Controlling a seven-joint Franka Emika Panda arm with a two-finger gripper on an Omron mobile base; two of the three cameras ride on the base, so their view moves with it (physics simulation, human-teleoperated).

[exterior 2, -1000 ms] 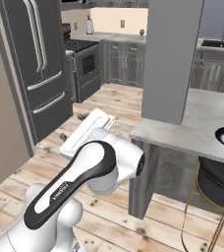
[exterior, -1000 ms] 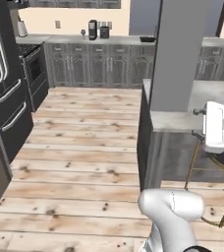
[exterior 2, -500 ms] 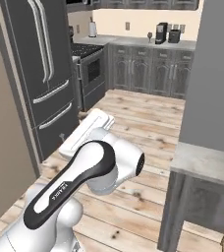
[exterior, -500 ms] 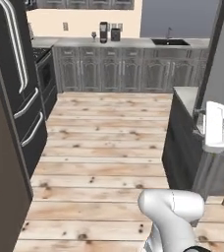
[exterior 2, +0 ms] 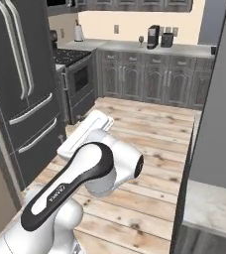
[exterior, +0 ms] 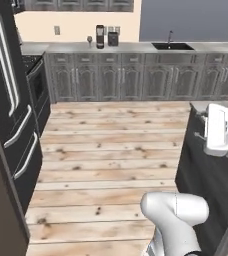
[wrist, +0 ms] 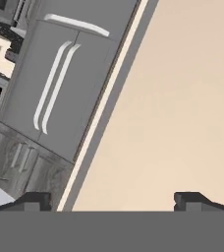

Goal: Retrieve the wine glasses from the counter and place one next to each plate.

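Fingers (wrist: pixel 112 202) are spread wide with nothing between them: two dark tips at the bottom of the hand view, left and right, only peach wall and the grey fridge (wrist: pixel 60 83) beyond. In the left base view the hand sits at the right edge of the frame, over the dark island (exterior: pixel 206 170).

Risks from here, as I judge them:
- Hand camera looks at wall and fridge, not at the desk, so there is no close view of the target. Any reach would have to rely on the base views, where the glass is tiny.
- The glass is thin-stemmed and clear, so easy to tip or clip with one finger on a skewed approach.
- It stands just beside the dark coffee machine (exterior: pixel 100 36); a wide-open approach could bump that.
- The island corner is close to the arm while driving.

One wine glass (exterior: pixel 90 39) stands on the desk (exterior: pixel 136 47) at upper left of the left base view, left of the coffee machine; in the right base view it is at top centre (exterior 2: pixel 141 39). It is well apart from the fingers, across the whole wood floor (exterior: pixel 111 150). I can't make out a second glass.
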